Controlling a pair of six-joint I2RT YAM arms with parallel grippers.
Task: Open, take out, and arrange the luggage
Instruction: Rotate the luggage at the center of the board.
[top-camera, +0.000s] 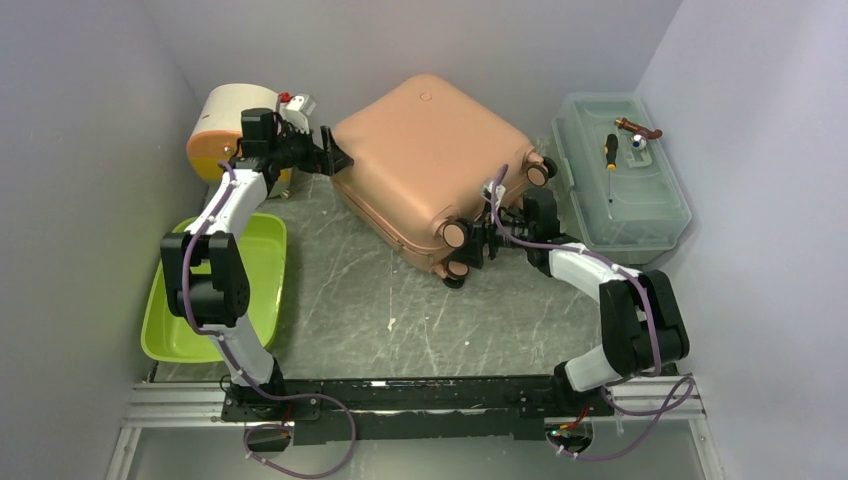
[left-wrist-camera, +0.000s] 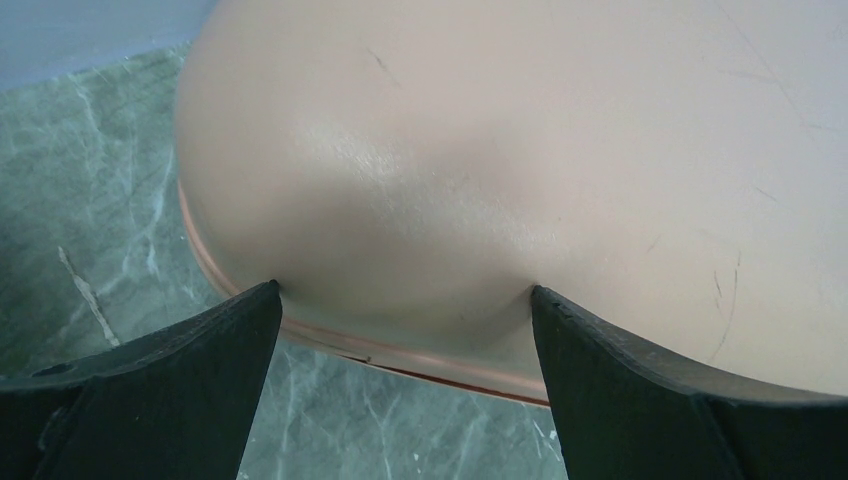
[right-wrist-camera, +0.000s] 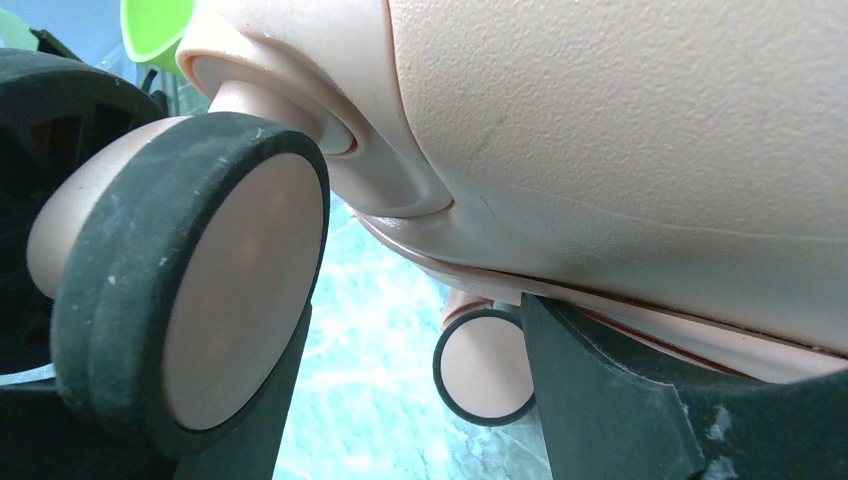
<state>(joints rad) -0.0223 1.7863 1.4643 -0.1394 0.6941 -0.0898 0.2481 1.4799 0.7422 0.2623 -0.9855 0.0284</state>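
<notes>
Suitcase (top-camera: 430, 150): salmon-pink, closed, lying flat in the upper middle of the top view, turned at an angle on the grey marbled table (top-camera: 400, 310), its wheels pointing toward the lower right.
Left gripper (top-camera: 335, 158): reaching in at the suitcase's left corner, in the upper left of the top view.
Left jaws: standing wide apart; in the left wrist view both dark fingertips (left-wrist-camera: 255, 310) are touching the rounded shell just above the seam, with the corner bulging between them and nothing being clamped.
Right gripper (top-camera: 470, 245): sitting at the suitcase's lower corner, right of centre in the top view.
Right jaws: standing wide, straddling the corner; the near wheel (right-wrist-camera: 200, 290) is filling the left side of the right wrist view in front of the left finger, while the right finger (right-wrist-camera: 620, 400) is touching the seam edge under the shell. Bare table is showing between wheel and right finger.
Second wheel (right-wrist-camera: 485, 365): showing lower and farther back, between the fingers.
Surroundings: a green tray (top-camera: 260, 250) lying at left, a cream round box (top-camera: 215, 135) at upper left, a clear toolbox (top-camera: 620, 190) at right.
</notes>
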